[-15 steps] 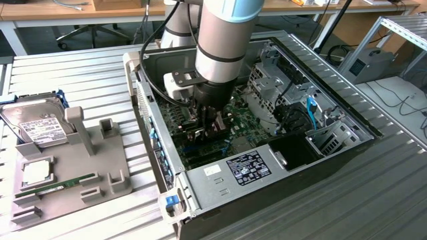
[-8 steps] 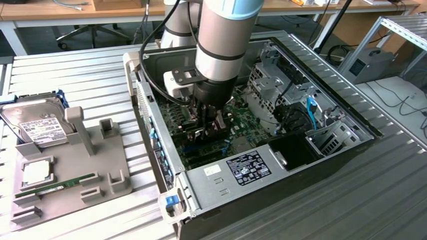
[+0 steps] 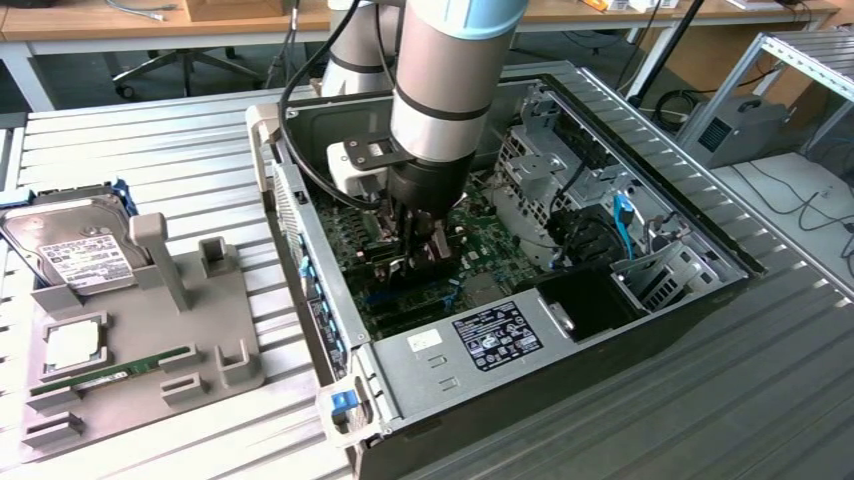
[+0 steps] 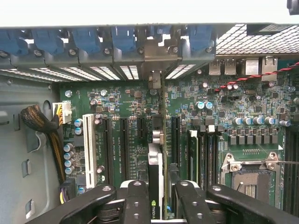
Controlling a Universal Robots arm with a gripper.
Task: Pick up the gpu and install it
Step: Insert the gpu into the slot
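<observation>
The gpu stands on edge over the green motherboard, in line with the slot bracket at the case's rear wall. I see it edge-on as a thin card with a logo near its lower end. My gripper straddles it, a black finger on each side, closing on the card. In the exterior view the gripper reaches deep into the open computer case, low over the motherboard.
Empty black expansion slots lie on both sides of the card, with a memory module and the CPU socket nearby. A braided cable bundle hangs by the case wall. Outside, a grey holder carries a hard drive and a memory stick.
</observation>
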